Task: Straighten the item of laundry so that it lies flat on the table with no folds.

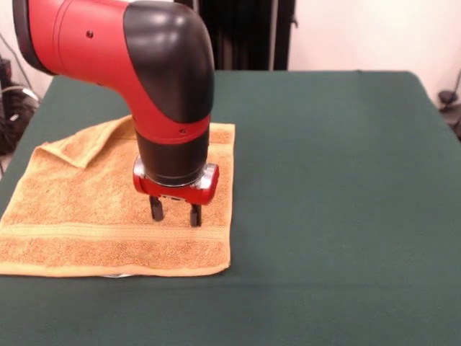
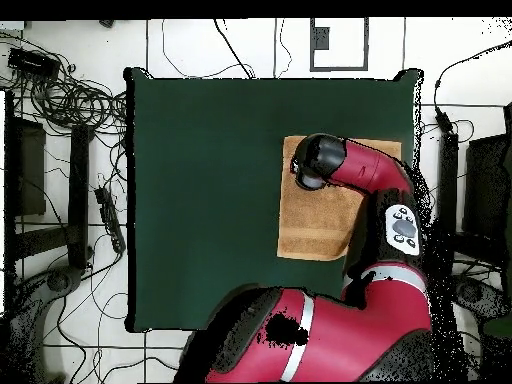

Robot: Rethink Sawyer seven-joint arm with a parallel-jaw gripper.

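Note:
The orange-tan terry towel [image 1: 86, 216] lies on the left part of the dark green table [image 1: 331, 202]. Its far left corner is folded over onto itself; the rest lies mostly flat, with a woven band near the front edge. My gripper [image 1: 175, 213] hangs over the towel's right half, fingers apart with nothing between them, tips just above or touching the cloth. In the overhead view the towel [image 2: 315, 225] lies near the table's right edge, and the arm covers its far and right parts. The gripper itself is hidden under the arm there.
The table [image 2: 200, 200] stretches wide and bare to the right of the towel in the front view. Cables and stands lie on the floor round the table in the overhead view.

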